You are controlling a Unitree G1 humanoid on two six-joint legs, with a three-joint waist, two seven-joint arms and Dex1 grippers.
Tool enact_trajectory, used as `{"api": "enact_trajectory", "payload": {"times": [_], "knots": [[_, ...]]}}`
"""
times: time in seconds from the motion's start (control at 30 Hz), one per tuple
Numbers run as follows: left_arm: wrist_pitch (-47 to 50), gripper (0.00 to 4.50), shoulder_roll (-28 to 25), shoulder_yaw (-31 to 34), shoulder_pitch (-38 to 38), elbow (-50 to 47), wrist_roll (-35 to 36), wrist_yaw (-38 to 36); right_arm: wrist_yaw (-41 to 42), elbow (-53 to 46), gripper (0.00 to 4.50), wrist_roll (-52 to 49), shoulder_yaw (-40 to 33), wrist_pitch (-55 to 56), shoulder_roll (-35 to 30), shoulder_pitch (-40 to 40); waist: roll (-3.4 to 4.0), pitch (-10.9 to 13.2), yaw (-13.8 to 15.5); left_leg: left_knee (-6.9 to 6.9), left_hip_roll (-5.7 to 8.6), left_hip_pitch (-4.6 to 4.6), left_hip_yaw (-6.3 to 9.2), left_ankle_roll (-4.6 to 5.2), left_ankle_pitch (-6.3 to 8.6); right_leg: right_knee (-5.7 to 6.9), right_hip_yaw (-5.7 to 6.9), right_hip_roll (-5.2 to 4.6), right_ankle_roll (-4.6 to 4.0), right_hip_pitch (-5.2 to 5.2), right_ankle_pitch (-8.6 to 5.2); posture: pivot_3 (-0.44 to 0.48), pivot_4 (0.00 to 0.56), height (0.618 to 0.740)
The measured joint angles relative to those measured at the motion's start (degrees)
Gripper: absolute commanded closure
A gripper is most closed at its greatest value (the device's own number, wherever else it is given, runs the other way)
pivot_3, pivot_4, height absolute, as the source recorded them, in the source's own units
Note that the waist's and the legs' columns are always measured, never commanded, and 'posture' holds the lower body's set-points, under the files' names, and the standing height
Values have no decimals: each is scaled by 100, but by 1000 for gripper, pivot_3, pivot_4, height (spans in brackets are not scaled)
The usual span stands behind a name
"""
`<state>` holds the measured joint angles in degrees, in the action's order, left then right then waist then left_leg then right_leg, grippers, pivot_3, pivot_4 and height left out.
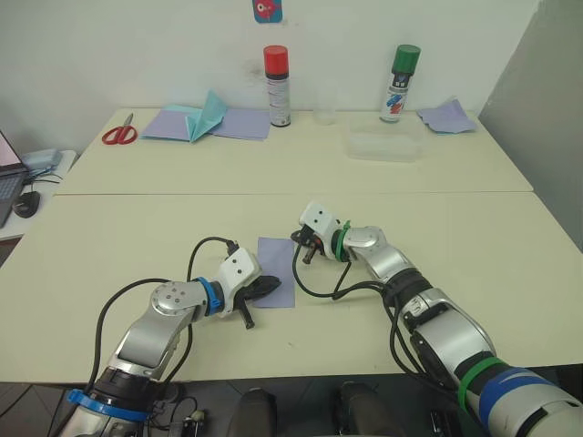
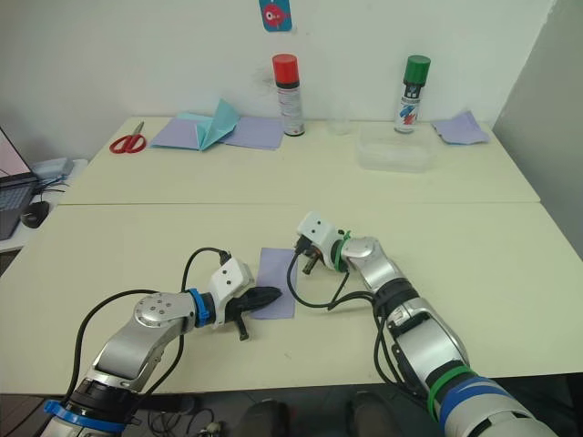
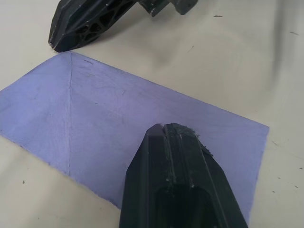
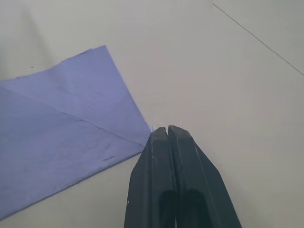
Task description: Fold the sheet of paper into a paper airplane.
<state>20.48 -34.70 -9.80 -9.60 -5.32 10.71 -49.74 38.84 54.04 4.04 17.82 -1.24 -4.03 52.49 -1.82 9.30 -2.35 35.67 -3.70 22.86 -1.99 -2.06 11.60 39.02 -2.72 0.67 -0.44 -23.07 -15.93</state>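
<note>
The left gripper [image 1: 264, 289] lies low on the near table [image 1: 109, 246], its fingers pressed together, tips resting on the near half of the sheet of paper [image 1: 276, 271]. The lavender sheet lies flat between the two grippers, faint creases showing. At its far right corner sits the right gripper [image 4: 167, 130], fingers pressed together, tips touching that corner on the tabletop.

matt creased sheet of paper [image 3: 118, 123] on smooth matt table [image 1: 455, 237].
</note>
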Motion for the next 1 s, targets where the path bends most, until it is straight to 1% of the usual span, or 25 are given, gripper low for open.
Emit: {"api": "enact_trajectory", "payload": {"times": [0.2,0.3,0.4,0.5,0.67,0.83,1.0], "knots": [[-70,4500,15,-9,3,13,0,-6,72,67,4480,-86,-285,257,-17,-93,2,2,3,0,0,10,1,0,0,0,1,-1,11,-3,6,0,150,740],[-92,4500,16,-9,-4,16,1,-61,320,-368,4480,-222,-433,330,-177,-365,5,4,11,-11,2,15,-4,0,0,-4,1,-5,21,-10,12,0,150,740],[-98,4500,21,-6,-8,19,2,-90,738,-1205,4480,-303,-402,261,-429,-704,7,5,24,-21,4,14,-4,0,0,-8,2,-7,22,-11,11,0,150,740],[-104,4500,46,8,-12,25,2,-89,1093,-2106,4480,-292,-187,-44,-657,-1169,7,5,42,-31,4,12,-2,0,0,-10,2,-7,17,-11,8,0,150,740],[-113,4500,69,13,-57,68,0,-90,1243,-2808,4480,-221,165,-502,-703,-1657,8,6,49,-33,3,10,1,0,0,-9,4,-6,15,-11,7,0,150,740],[-170,4500,81,0,-97,131,-11,-95,1341,-3279,4480,-179,431,-842,-665,-1811,8,6,53,-32,4,8,0,0,0,-10,8,-7,16,-11,7,0,150,740],[-208,4500,81,-5,-98,145,-24,-105,1348,-3428,4480,-57,600,-973,-710,-1799,8,5,54,-32,5,8,-1,0,0,-11,9,-9,16,-11,7,0,150,740]]}}
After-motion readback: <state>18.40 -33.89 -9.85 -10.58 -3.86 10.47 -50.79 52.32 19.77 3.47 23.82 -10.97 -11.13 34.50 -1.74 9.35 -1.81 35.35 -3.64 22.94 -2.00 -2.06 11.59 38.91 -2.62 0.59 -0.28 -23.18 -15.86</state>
